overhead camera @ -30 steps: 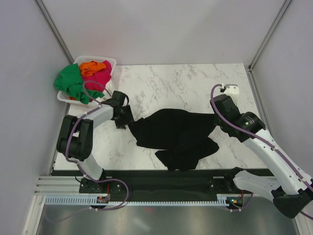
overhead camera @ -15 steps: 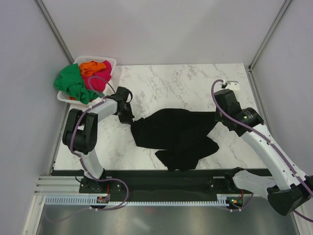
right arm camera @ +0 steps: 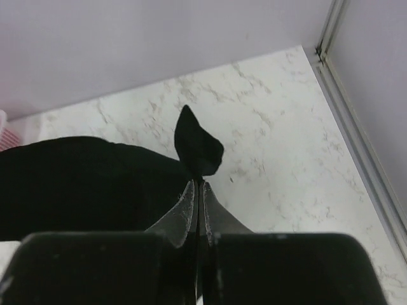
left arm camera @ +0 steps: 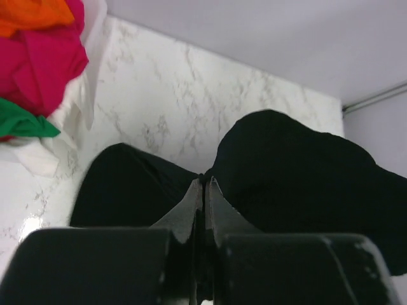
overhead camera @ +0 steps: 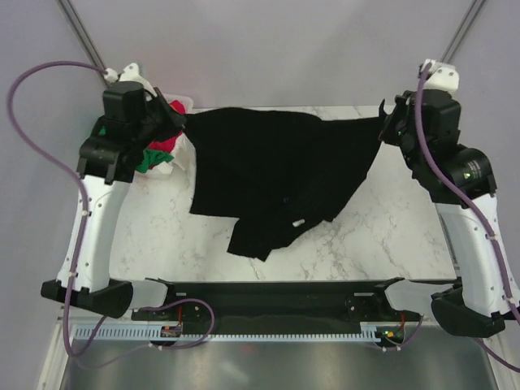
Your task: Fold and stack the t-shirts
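My left gripper (overhead camera: 180, 122) and right gripper (overhead camera: 387, 122) each pinch a corner of the black t-shirt (overhead camera: 276, 171), stretched over the marble table (overhead camera: 390, 236), unfolded, while the pink-red tee (left arm camera: 44, 57), orange tee (left arm camera: 28, 13) and green tee (left arm camera: 22, 124) wait in the white basket (left arm camera: 91, 76).

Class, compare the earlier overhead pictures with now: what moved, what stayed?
Both arms rose and swung outward, lifting the black t-shirt from a crumpled heap so it hangs spread between the left gripper and right gripper, jaws shut on it. The basket of coloured shirts stayed put.
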You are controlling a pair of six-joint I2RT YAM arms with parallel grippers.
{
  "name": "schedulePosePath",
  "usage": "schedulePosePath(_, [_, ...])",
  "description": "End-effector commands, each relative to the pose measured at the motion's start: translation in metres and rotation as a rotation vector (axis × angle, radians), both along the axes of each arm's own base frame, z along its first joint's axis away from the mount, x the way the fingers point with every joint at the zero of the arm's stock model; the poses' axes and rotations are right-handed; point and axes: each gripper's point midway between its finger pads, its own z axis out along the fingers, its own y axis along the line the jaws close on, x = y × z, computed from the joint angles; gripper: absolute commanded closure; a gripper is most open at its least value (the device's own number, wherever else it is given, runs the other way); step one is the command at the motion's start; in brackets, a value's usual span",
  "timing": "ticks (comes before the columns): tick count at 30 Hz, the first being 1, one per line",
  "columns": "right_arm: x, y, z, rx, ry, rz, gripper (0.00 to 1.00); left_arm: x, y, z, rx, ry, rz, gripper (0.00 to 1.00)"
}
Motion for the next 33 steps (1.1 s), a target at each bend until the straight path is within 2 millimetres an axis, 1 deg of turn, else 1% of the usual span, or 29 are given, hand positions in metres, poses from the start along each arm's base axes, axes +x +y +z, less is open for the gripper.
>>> schedulePosePath(1, [-0.013,-0.013,0.057,0.015,-0.145,-0.023,1.0,-0.026,0.017,0.035,-0.02,-0.021,0.064,0.98])
schedulePosePath(2, [-0.02,-0.017,0.077,0.032,-0.198,-0.028,1.0,-0.029,0.017,0.048,-0.028,-0.048,0.061,0.98])
schedulePosePath(3, [-0.025,-0.019,0.088,0.037,-0.226,-0.027,1.0,-0.037,0.017,0.077,-0.051,-0.115,0.047,0.98])
schedulePosePath(4, [-0.029,-0.02,0.097,0.042,-0.253,-0.022,1.0,-0.043,0.017,0.087,-0.055,-0.135,0.04,0.98])
schedulePosePath(5, [-0.041,-0.025,0.115,0.047,-0.315,-0.017,1.0,-0.048,0.017,0.099,-0.063,-0.167,0.033,0.98])
schedulePosePath(6, [-0.048,-0.024,0.125,0.055,-0.355,0.011,1.0,-0.06,0.019,0.123,-0.076,-0.233,0.024,0.98])
schedulePosePath(7, [-0.067,-0.029,0.14,0.068,-0.416,0.024,1.0,-0.067,0.022,0.134,-0.083,-0.265,0.025,0.98])
schedulePosePath(8, [-0.073,-0.03,0.152,0.064,-0.473,0.042,1.0,-0.074,0.024,0.143,-0.088,-0.293,0.026,0.98])
schedulePosePath(9, [-0.084,-0.027,0.161,0.071,-0.518,0.083,1.0,-0.085,0.027,0.159,-0.096,-0.344,0.024,0.98])
schedulePosePath(10, [-0.11,-0.033,0.183,0.093,-0.618,0.104,1.0,-0.099,0.03,0.172,-0.104,-0.388,0.023,0.98])
schedulePosePath(11, [-0.119,-0.033,0.187,0.091,-0.652,0.125,1.0,-0.109,0.033,0.182,-0.107,-0.425,0.022,0.98])
schedulePosePath(12, [-0.133,-0.028,0.196,0.084,-0.701,0.185,1.0,-0.122,0.035,0.195,-0.107,-0.474,0.013,0.98])
schedulePosePath(13, [-0.164,-0.035,0.208,0.093,-0.783,0.208,1.0,-0.13,0.037,0.205,-0.11,-0.514,0.009,0.98])
schedulePosePath(14, [-0.176,-0.036,0.218,0.098,-0.849,0.221,1.0,-0.153,0.043,0.223,-0.123,-0.597,0.009,0.98])
schedulePosePath(15, [-0.19,-0.039,0.225,0.102,-0.894,0.232,1.0,-0.163,0.047,0.231,-0.121,-0.636,0.013,0.98])
schedulePosePath(16, [-0.214,-0.046,0.234,0.113,-0.96,0.244,1.0,-0.187,0.053,0.243,-0.13,-0.701,0.016,0.98])
schedulePosePath(17, [-0.227,-0.05,0.24,0.115,-0.995,0.245,1.0,-0.199,0.057,0.256,-0.137,-0.76,0.017,0.98])
schedulePosePath(19, [-0.254,-0.06,0.248,0.106,-1.053,0.243,1.0,-0.219,0.064,0.267,-0.121,-0.828,0.023,0.98])
schedulePosePath(20, [-0.266,-0.064,0.253,0.1,-1.084,0.239,1.0,-0.235,0.068,0.274,-0.121,-0.871,0.027,0.98])
schedulePosePath(23, [-0.281,-0.08,0.261,0.068,-1.121,0.181,1.0,-0.248,0.078,0.284,-0.094,-0.931,0.056,0.98])
schedulePosePath(24, [-0.281,-0.084,0.263,0.06,-1.122,0.161,1.0,-0.248,0.079,0.286,-0.08,-0.94,0.065,0.98])
schedulePosePath(25, [-0.27,-0.084,0.265,0.038,-1.104,0.148,1.0,-0.243,0.08,0.285,-0.076,-0.933,0.076,0.98])
schedulePosePath(26, [-0.267,-0.092,0.268,0.045,-1.096,0.099,1.0,-0.237,0.081,0.284,-0.081,-0.921,0.089,0.98])
schedulePosePath(27, [-0.259,-0.094,0.268,0.026,-1.077,0.077,1.0,-0.219,0.081,0.279,-0.071,-0.882,0.108,0.98])
schedulePosePath(28, [-0.235,-0.089,0.268,0.013,-1.033,0.073,1.0,-0.209,0.078,0.275,-0.065,-0.858,0.109,0.98])
schedulePosePath(29, [-0.224,-0.091,0.268,-0.022,-1.007,0.045,1.0,-0.198,0.076,0.269,-0.058,-0.83,0.112,0.98])
schedulePosePath(30, [-0.207,-0.094,0.264,-0.034,-0.964,-0.002,1.0,-0.171,0.072,0.256,-0.052,-0.766,0.124,0.98])
schedulePosePath(31, [-0.174,-0.081,0.262,-0.045,-0.919,0.003,1.0,-0.157,0.071,0.248,-0.047,-0.731,0.133,0.98])
schedulePosePath(33, [-0.14,-0.073,0.251,-0.119,-0.852,-0.047,1.0,-0.123,0.068,0.224,-0.04,-0.639,0.168,0.98])
